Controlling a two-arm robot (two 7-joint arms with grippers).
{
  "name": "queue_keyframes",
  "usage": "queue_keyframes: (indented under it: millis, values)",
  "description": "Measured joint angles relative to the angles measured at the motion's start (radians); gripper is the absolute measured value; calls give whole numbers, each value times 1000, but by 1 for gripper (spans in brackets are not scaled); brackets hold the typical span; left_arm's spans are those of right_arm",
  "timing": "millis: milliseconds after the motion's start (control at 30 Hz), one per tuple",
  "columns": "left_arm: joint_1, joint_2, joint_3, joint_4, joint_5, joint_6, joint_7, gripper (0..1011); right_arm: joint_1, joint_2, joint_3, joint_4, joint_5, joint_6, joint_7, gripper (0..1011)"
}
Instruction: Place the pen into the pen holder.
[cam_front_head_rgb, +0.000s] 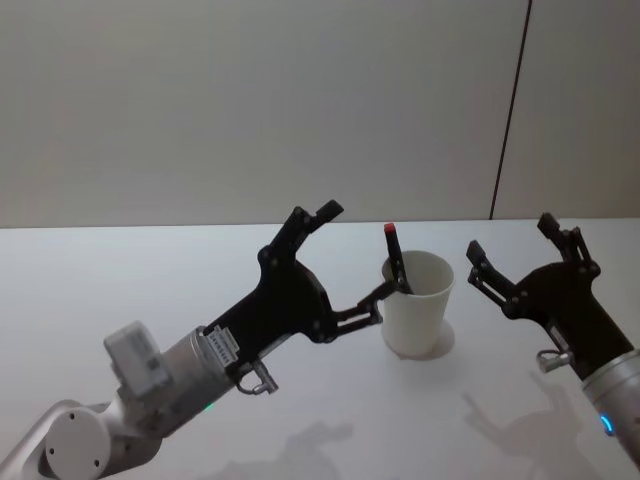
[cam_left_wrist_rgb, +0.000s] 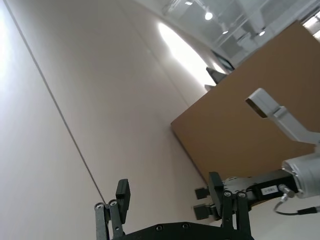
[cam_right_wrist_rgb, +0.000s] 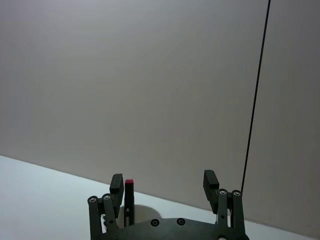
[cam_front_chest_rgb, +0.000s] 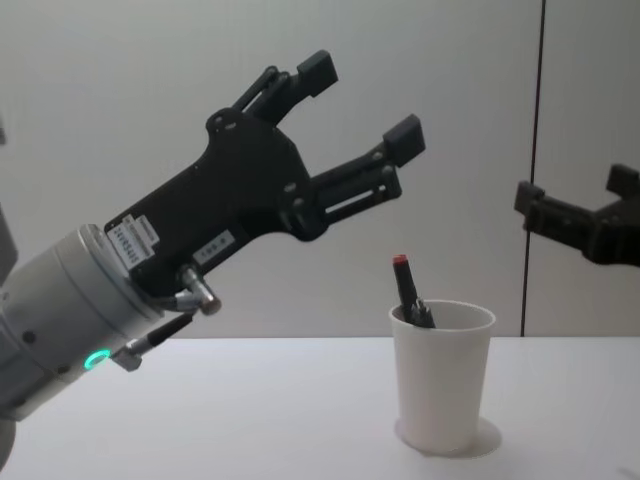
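Note:
The pen holder (cam_front_head_rgb: 418, 316) (cam_front_chest_rgb: 442, 372) is a white paper cup standing upright on the white table. The pen (cam_front_head_rgb: 397, 258) (cam_front_chest_rgb: 409, 291), dark with a red cap, stands inside it and leans against the rim, its upper part sticking out; its red tip (cam_right_wrist_rgb: 129, 183) peeks up in the right wrist view. My left gripper (cam_front_head_rgb: 360, 250) (cam_front_chest_rgb: 365, 100) (cam_left_wrist_rgb: 170, 194) is open, raised above and to the left of the cup, holding nothing. To the right of the cup my right gripper (cam_front_head_rgb: 510, 240) (cam_front_chest_rgb: 570, 196) (cam_right_wrist_rgb: 163, 181) is open and empty too.
The white table (cam_front_head_rgb: 150, 280) runs back to a plain grey wall with a dark vertical seam (cam_front_head_rgb: 508, 110). In the left wrist view the right arm (cam_left_wrist_rgb: 280, 175) appears farther off.

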Motion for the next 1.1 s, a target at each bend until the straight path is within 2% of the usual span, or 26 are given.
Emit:
queue_keyframes:
  millis: [633, 833, 1100]
  values:
    - [43, 29, 21, -112, 79, 249, 239, 1003, -65, 21, 40, -99, 44, 240, -35, 1002]
    - [56, 38, 27, -149, 104, 331, 317, 1003, -73, 23, 44, -110, 49, 268, -39, 1002]
    - [73, 50, 35, -194, 135, 430, 412, 1003, -73, 23, 44, -111, 50, 271, -39, 1002]
